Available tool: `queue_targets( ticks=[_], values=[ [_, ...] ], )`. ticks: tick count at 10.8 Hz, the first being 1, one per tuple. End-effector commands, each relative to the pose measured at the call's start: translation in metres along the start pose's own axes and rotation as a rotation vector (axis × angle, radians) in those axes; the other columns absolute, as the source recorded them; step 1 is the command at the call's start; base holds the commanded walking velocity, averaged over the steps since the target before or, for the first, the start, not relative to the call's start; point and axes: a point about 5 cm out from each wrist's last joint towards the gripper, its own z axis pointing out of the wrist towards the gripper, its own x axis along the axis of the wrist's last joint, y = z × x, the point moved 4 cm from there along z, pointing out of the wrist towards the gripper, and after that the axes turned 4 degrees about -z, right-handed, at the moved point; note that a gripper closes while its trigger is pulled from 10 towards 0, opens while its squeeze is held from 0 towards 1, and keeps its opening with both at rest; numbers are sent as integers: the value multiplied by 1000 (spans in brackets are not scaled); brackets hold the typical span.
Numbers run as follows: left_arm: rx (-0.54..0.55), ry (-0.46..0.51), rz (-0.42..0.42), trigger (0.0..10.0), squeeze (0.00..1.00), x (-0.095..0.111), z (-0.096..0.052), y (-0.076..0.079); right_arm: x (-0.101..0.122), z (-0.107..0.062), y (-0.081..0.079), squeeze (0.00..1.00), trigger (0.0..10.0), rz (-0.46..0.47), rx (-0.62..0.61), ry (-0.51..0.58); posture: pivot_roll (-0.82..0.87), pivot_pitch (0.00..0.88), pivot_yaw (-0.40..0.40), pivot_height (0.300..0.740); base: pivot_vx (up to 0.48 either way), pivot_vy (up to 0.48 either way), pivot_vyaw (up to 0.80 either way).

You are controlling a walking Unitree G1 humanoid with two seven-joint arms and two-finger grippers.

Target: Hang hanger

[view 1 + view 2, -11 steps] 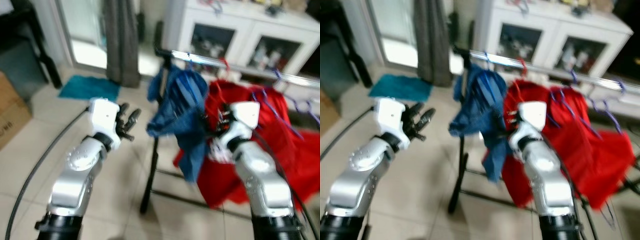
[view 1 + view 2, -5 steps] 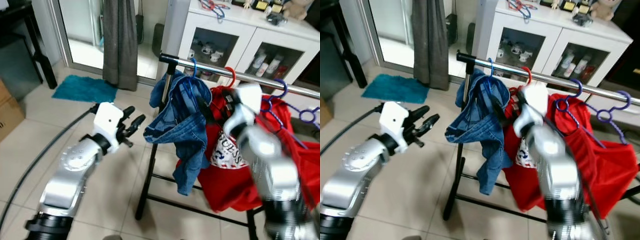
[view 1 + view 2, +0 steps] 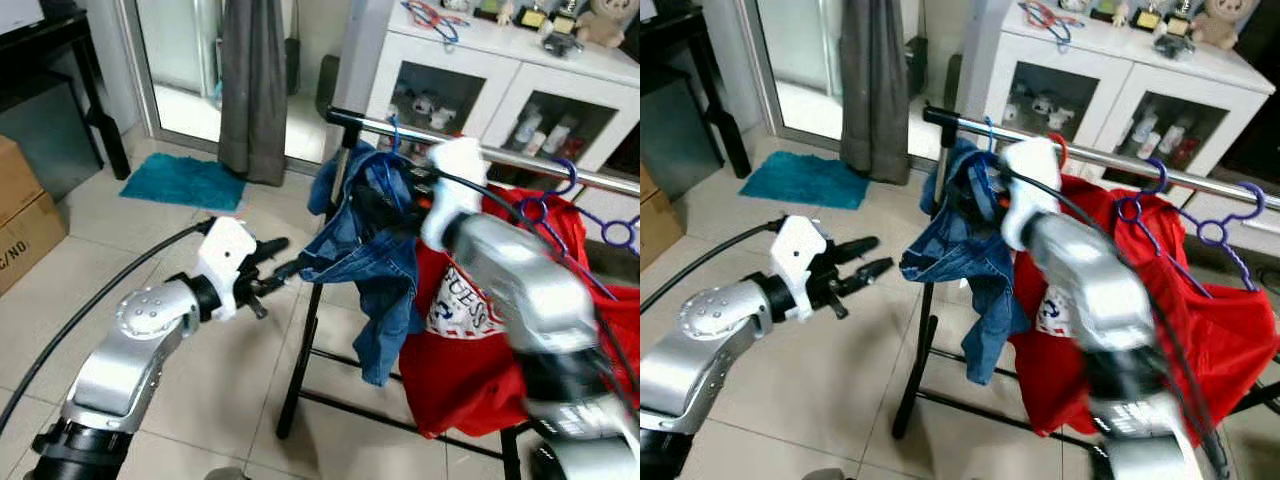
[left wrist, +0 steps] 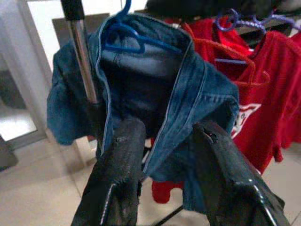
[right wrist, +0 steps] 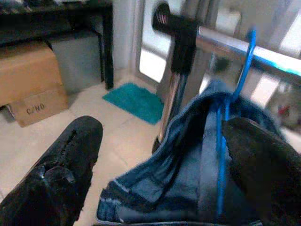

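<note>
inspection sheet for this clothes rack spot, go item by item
surface: pale tiled floor, bare under the rack.
job's things: blue plastic hanger hooked on the silver rail, blue denim garment draped on it.
clutter: red t-shirt and purple hangers further along the rail.
grippers: left gripper open, beside the denim hem; right gripper open, up by the blue hanger's neck.
cables: black cable trailing from the left arm.
surroundings: white glass-door cabinet, teal mat, cardboard box.

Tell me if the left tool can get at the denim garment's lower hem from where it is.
Probably yes: the left tool is open, pointing at the denim garment, with nothing between them.
</note>
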Motion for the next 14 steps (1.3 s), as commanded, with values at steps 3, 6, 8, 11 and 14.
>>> queue_targets(
  ticks=[3, 6, 8, 11, 14],
  values=[
    [-47, 1, 8, 10000, 0, 6, 5, 2, -5, 18, 17, 0, 10000, 15, -118, -138, 107, 0, -98, 740, 0, 0, 0],
    [-51, -5, 9, 10000, 0, 5, 5, 2, -4, 29, 25, 0, 7686, 39, -147, -170, 106, 0, -98, 740, 0, 0, 0],
    [-55, -8, 10, 10000, 0, 5, 5, 1, -2, 39, 26, 0, 3373, 30, -135, -169, 107, 0, -98, 740, 0, 0, 0],
    [-59, -7, 13, 10000, 0, 5, 6, 1, 0, 50, 35, 0, 1569, 15, -143, -166, 109, 0, -104, 740, 0, 0, 0],
    [-62, -8, 12, 10000, 0, 5, 6, 3, -3, 60, 32, 0, 0, 18, -107, -176, 113, 0, -112, 740, 0, 0, 0]
  ],
)
